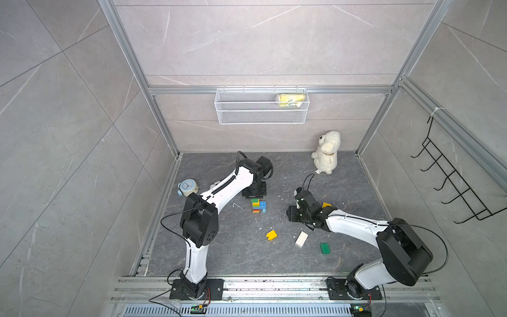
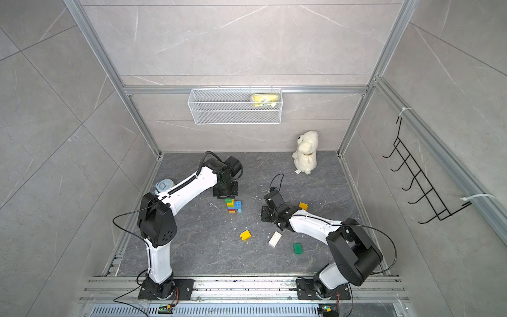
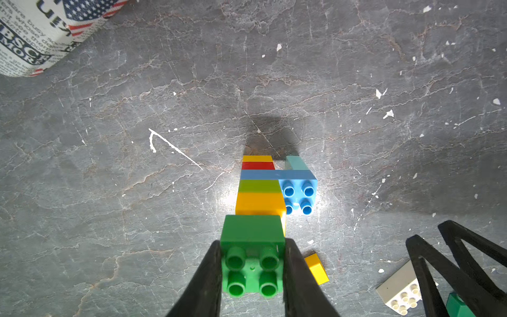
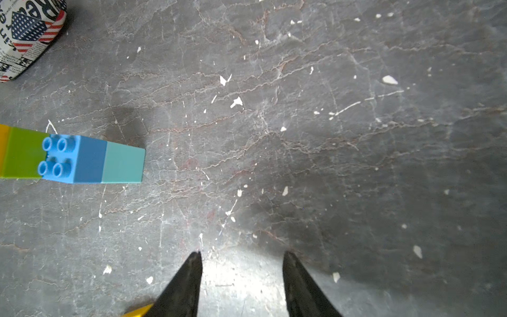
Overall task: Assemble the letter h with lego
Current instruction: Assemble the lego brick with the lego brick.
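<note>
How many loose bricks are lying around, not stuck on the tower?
4: a yellow brick nearest the tower, a white brick beside it, a green brick beyond that, and a second yellow brick half hidden by the right arm. The arms may hide more.

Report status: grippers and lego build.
Left gripper shut on green brick atop the stack. Right gripper open, empty. Loose yellow brick, white brick lie apart from stack.
</note>
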### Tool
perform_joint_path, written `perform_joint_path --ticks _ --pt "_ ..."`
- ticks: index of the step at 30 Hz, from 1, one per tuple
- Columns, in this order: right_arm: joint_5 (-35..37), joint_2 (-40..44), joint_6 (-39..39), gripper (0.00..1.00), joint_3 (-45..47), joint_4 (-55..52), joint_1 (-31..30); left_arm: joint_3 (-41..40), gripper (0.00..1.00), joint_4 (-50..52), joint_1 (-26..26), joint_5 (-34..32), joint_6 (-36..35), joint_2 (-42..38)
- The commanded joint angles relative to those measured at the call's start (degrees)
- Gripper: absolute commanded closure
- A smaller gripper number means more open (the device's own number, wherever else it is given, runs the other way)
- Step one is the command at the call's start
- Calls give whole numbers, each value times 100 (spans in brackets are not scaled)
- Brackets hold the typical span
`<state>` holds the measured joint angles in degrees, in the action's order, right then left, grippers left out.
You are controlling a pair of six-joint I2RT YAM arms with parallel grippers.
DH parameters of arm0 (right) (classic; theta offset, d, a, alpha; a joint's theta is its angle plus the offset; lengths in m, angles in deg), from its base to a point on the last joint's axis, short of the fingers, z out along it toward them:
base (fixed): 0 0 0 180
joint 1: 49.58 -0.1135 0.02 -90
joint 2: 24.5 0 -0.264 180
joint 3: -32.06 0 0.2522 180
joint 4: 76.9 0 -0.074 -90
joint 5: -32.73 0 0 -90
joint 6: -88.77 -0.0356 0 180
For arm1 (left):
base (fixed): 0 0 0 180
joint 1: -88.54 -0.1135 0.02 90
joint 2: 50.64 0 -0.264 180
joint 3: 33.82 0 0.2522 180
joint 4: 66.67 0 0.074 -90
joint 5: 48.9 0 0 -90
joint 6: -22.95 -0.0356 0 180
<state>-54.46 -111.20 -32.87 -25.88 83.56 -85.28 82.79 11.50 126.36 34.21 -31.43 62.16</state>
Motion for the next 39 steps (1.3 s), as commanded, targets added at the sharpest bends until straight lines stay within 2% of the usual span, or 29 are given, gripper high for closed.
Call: perform_joint_path --ticks 1,22,29,33,36,38,39 --pt "82 -83 110 49 -173 -121 -44 -23 100 -86 -29 186 -168 -57" --pt "244 -41 123 49 -203 -216 -71 3 100 345 -29 342 -422 443" --pt "384 116 114 48 -115 -193 -70 -38 100 340 23 46 -383 815" --pt "423 231 90 44 -47 -107 -68 -66 82 223 23 -10 -276 521" --pt "415 293 79 42 10 -50 -68 73 61 204 14 -56 -183 222" --pt "401 268 68 41 -15 -99 -69 209 54 235 14 -49 -156 37" --pt "402 259 69 40 -38 -134 -69 281 44 255 15 -38 -141 -46"
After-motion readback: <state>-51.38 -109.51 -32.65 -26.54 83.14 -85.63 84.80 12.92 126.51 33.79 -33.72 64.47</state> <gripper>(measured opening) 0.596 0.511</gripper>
